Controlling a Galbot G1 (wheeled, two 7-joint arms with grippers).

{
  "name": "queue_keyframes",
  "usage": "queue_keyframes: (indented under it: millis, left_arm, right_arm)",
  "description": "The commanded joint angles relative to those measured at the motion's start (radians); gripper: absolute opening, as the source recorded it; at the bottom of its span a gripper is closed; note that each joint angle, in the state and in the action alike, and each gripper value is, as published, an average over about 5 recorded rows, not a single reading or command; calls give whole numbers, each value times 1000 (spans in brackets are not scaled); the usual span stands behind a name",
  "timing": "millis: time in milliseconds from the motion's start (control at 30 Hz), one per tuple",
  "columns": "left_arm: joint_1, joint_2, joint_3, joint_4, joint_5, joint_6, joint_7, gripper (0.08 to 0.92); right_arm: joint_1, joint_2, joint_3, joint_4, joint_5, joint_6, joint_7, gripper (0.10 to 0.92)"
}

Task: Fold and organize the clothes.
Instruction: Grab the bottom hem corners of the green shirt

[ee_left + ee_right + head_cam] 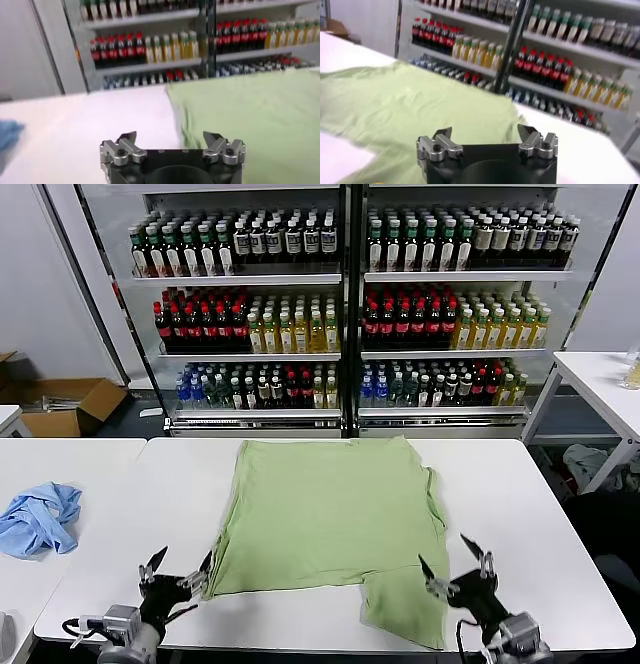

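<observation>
The light green shirt [330, 519] lies flat on the white table [520, 514], partly folded, with one flap reaching the front edge at the right. No collar, buttons or print show. My left gripper [182, 569] is open and empty by the shirt's front left corner. My right gripper [452, 564] is open and empty by the shirt's front right flap. The left wrist view shows the shirt [250, 110] ahead of the open left gripper [170, 140]. The right wrist view shows the shirt [405, 105] under and ahead of the open right gripper [484, 136].
A light blue garment [40, 519] lies crumpled on a second table at the left. Shelves of bottles [340, 304] stand behind the table. A cardboard box [65, 406] sits on the floor at the far left. Another white table [600, 384] stands at the right.
</observation>
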Motion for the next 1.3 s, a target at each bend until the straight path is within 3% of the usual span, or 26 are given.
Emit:
queue_keyframes:
  millis: [33,567,900,1000,1300]
  left_arm:
    - [75,21,-4,-31,-57,56,-26,822]
    - [-63,-17,34,24,-113,99,-12,823]
    - [-70,-16,44,58,-42,170,-35,808]
    - [-70,-20,51,56,-31,171,-37,747]
    - [-63,-29,65,56,-29,151,-20,488]
  right_arm:
    - [-92,-23,7,26,17,1,8,823]
    - [-76,-5,-15,-5,82,-9,50,823]
    - [-50,-4,-34,-21,120,-13,54,817]
    - [-46,-4,-43,-12,143,-31,51,764]
    - [-35,-4,-51,-32,199,-74,47,507]
